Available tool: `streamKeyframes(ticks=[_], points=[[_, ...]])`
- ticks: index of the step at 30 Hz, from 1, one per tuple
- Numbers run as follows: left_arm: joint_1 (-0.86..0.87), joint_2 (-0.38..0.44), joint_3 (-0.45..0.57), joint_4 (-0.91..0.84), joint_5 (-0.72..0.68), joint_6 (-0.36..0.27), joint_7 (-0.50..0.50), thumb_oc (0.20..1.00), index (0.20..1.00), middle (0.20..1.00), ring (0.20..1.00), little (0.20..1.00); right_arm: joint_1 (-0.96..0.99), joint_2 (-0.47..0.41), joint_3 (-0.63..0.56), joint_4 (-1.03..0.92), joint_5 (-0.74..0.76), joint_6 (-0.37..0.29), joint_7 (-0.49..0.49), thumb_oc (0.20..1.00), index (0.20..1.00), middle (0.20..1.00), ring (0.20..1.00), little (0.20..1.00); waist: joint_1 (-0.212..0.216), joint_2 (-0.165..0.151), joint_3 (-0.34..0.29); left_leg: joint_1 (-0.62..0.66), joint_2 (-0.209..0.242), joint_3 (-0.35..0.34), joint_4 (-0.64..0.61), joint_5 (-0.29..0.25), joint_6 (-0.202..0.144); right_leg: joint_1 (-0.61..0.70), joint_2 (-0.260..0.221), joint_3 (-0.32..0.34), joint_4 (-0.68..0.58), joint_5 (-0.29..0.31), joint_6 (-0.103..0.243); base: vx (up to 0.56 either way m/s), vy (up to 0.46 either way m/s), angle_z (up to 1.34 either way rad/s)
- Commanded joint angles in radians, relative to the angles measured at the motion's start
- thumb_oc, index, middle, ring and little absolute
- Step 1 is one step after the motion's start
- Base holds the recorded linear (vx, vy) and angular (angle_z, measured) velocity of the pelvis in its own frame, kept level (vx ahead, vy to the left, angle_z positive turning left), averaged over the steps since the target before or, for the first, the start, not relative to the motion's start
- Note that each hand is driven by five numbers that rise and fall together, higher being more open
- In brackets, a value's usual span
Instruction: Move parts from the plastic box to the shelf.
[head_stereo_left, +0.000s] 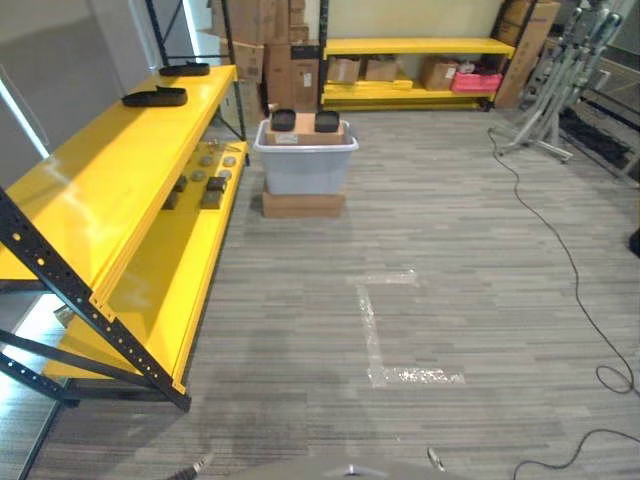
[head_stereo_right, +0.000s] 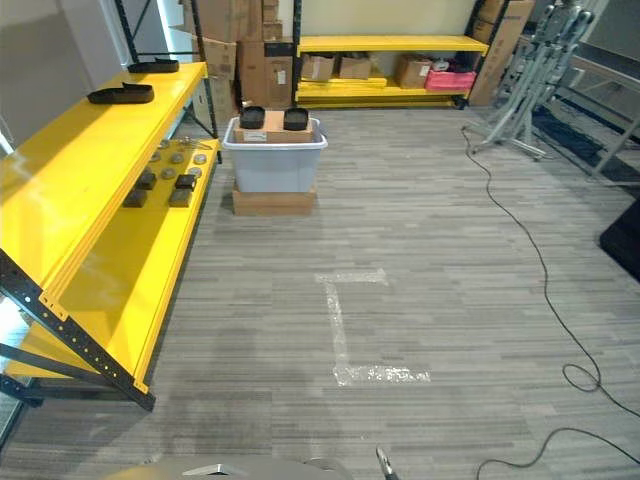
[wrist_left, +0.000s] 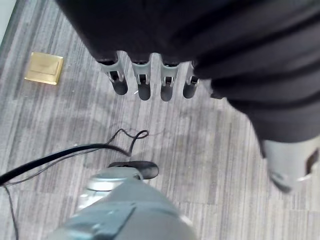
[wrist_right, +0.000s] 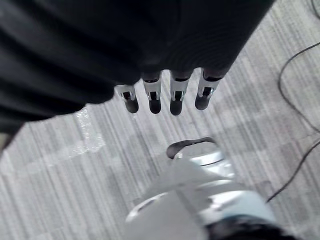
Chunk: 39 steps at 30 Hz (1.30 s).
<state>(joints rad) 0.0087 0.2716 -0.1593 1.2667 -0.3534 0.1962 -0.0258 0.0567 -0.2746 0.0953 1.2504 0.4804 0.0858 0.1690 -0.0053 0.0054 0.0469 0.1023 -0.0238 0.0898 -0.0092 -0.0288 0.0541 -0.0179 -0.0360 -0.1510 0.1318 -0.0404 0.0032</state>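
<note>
Shelf (head_stereo_left: 120, 170), yellow and on a black frame, runs along the left side. Two flat black parts (head_stereo_left: 155, 97) lie on its top deck, one behind the other and well apart. On the lower deck (head_stereo_left: 170, 290) sit several small dark parts (head_stereo_left: 211, 190) near the far end; what kind they are is hard to tell from here.

Just right of the shelf's far end stands the grey plastic box (head_stereo_left: 305, 165), resting on a low cardboard base (head_stereo_left: 303, 204). Two black parts (head_stereo_left: 283, 120) sit side by side at the top of the box, with a brown carton (head_stereo_left: 306, 128) between and under them. The box stands just beside the shelf, not touching it.

White tape marks (head_stereo_left: 375, 330) form a C-like bracket on the grey plank floor (head_stereo_left: 460, 260) in the middle. Behind the box, a second yellow rack (head_stereo_left: 415, 47) holds cardboard boxes and a pink item. At the far right stand grey metal stands (head_stereo_left: 560, 70).

The left hand (wrist_left: 150, 80) hangs over the floor with its fingers straight and relaxed, holding nothing; a small brass floor plate (wrist_left: 45, 68) lies near it. The right hand (wrist_right: 165, 95) likewise hangs above the floor, fingers straight and empty.
</note>
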Motion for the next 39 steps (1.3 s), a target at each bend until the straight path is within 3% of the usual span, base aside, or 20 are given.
streamKeyframes(ticks=[1, 5, 9, 15, 16, 17, 25, 27, 35, 37, 38, 39], points=[[-0.065, 0.006, 0.004, 0.024, -0.07, 0.009, 0.001, 1.0, 1.0, 1.0, 1.0, 1.0, -0.073, -0.043, -0.007, 0.048, -0.007, -0.02, 0.005, 1.0, 1.0, 1.0, 1.0, 1.0, -0.02, 0.004, 0.072, 0.067, -0.006, 0.076, -0.068, -0.06, -0.018, 0.183, -0.003, -0.036, -0.189, -0.021, 0.058, 0.0, 0.0, 0.0], [-0.062, 0.001, 0.01, 0.029, -0.079, 0.026, 0.011, 1.0, 1.0, 1.0, 1.0, 1.0, -0.072, -0.042, -0.004, 0.059, -0.023, -0.012, 0.012, 1.0, 1.0, 1.0, 1.0, 1.0, -0.019, 0.001, 0.071, 0.065, -0.005, 0.078, -0.075, -0.057, -0.018, 0.181, -0.002, -0.034, -0.196, -0.015, 0.06, -0.01, 0.004, 0.01], [-0.061, -0.004, 0.036, 0.032, -0.182, 0.011, 0.037, 1.0, 1.0, 1.0, 1.0, 1.0, -0.07, -0.036, 0.002, 0.058, -0.066, 0.0, -0.058, 1.0, 1.0, 1.0, 1.0, 1.0, -0.021, -0.002, 0.073, 0.064, -0.005, 0.079, -0.078, -0.056, -0.019, 0.181, -0.002, -0.031, -0.202, -0.01, 0.063, -0.02, 0.007, -0.04], [-0.063, -0.011, 0.044, 0.027, -0.128, -0.038, 0.053, 1.0, 1.0, 1.0, 1.0, 1.0, -0.072, -0.027, 0.001, 0.069, -0.039, 0.002, -0.076, 1.0, 1.0, 1.0, 1.0, 1.0, -0.016, -0.008, 0.076, 0.059, -0.003, 0.075, -0.078, -0.054, -0.02, 0.179, -0.001, -0.033, -0.203, -0.006, 0.064, -0.01, 0.0, -0.01], [-0.063, -0.014, 0.034, 0.022, -0.071, -0.071, 0.057, 1.0, 1.0, 1.0, 1.0, 1.0, -0.073, -0.029, -0.003, 0.064, 0.044, 0.079, 0.001, 1.0, 1.0, 1.0, 1.0, 1.0, -0.014, -0.009, 0.079, 0.056, -0.002, 0.074, -0.078, -0.051, -0.021, 0.177, 0.0, -0.035, -0.202, -0.005, 0.064, -0.04, -0.005, -0.01], [-0.064, -0.01, 0.024, 0.016, -0.053, -0.084, 0.06, 1.0, 1.0, 1.0, 1.0, 1.0, -0.072, -0.028, -0.007, 0.062, 0.066, 0.087, 0.023, 1.0, 1.0, 1.0, 1.0, 1.0, -0.014, -0.01, 0.081, 0.054, -0.002, 0.074, -0.078, -0.05, -0.022, 0.176, 0.0, -0.034, -0.201, -0.005, 0.064, -0.05, -0.007, -0.02], [-0.067, -0.003, -0.018, -0.013, -0.023, -0.151, 0.054, 1.0, 1.0, 1.0, 1.0, 1.0, -0.061, -0.036, 0.009, 0.055, 0.048, 0.057, 0.058, 1.0, 1.0, 1.0, 1.0, 1.0, -0.004, -0.017, 0.087, 0.046, 0.0, 0.07, -0.078, -0.044, -0.025, 0.173, 0.0, -0.045, -0.205, -0.002, 0.066, -0.01, -0.004, 0.0], [-0.069, -0.006, -0.025, -0.021, -0.021, -0.151, 0.05, 1.0, 1.0, 1.0, 1.0, 1.0, -0.062, -0.034, 0.006, 0.056, 0.094, 0.084, 0.074, 1.0, 1.0, 1.0, 1.0, 1.0, 0.0, -0.019, 0.088, 0.045, -0.001, 0.067, -0.078, -0.043, -0.024, 0.174, 0.001, -0.049, -0.206, -0.002, 0.065, 0.0, 0.0, 0.0], [-0.071, -0.001, -0.026, -0.016, -0.011, -0.139, 0.047, 1.0, 1.0, 1.0, 1.0, 1.0, -0.066, -0.04, 0.0, 0.057, 0.075, 0.032, 0.044, 1.0, 1.0, 1.0, 1.0, 1.0, 0.01, -0.024, 0.082, 0.041, -0.002, 0.061, -0.078, -0.041, -0.026, 0.175, 0.001, -0.062, -0.209, -0.002, 0.067, 0.0, -0.001, 0.0], [-0.074, 0.004, -0.024, -0.013, -0.013, -0.14, 0.048, 1.0, 1.0, 1.0, 1.0, 1.0, -0.069, -0.044, 0.001, 0.059, 0.051, -0.005, 0.036, 1.0, 1.0, 1.0, 1.0, 1.0, 0.01, -0.024, 0.083, 0.04, -0.002, 0.061, -0.078, -0.042, -0.025, 0.175, 0.002, -0.062, -0.209, -0.004, 0.066, 0.0, 0.0, 0.0], [-0.076, 0.006, -0.024, -0.012, -0.015, -0.137, 0.054, 1.0, 1.0, 1.0, 1.0, 1.0, -0.074, -0.049, 0.006, 0.051, -0.008, -0.061, 0.021, 1.0, 1.0, 1.0, 1.0, 1.0, 0.009, -0.023, 0.084, 0.041, -0.002, 0.06, -0.078, -0.043, -0.024, 0.174, 0.003, -0.06, -0.207, -0.006, 0.065, 0.0, 0.0, 0.0], [-0.076, 0.007, -0.022, -0.013, -0.01, -0.134, 0.057, 1.0, 1.0, 1.0, 1.0, 1.0, -0.075, -0.051, 0.012, 0.047, -0.018, -0.055, 0.019, 1.0, 1.0, 1.0, 1.0, 1.0, 0.009, -0.022, 0.085, 0.042, -0.002, 0.06, -0.078, -0.044, -0.024, 0.174, 0.003, -0.059, -0.206, -0.007, 0.064, 0.0, 0.0, 0.0]])
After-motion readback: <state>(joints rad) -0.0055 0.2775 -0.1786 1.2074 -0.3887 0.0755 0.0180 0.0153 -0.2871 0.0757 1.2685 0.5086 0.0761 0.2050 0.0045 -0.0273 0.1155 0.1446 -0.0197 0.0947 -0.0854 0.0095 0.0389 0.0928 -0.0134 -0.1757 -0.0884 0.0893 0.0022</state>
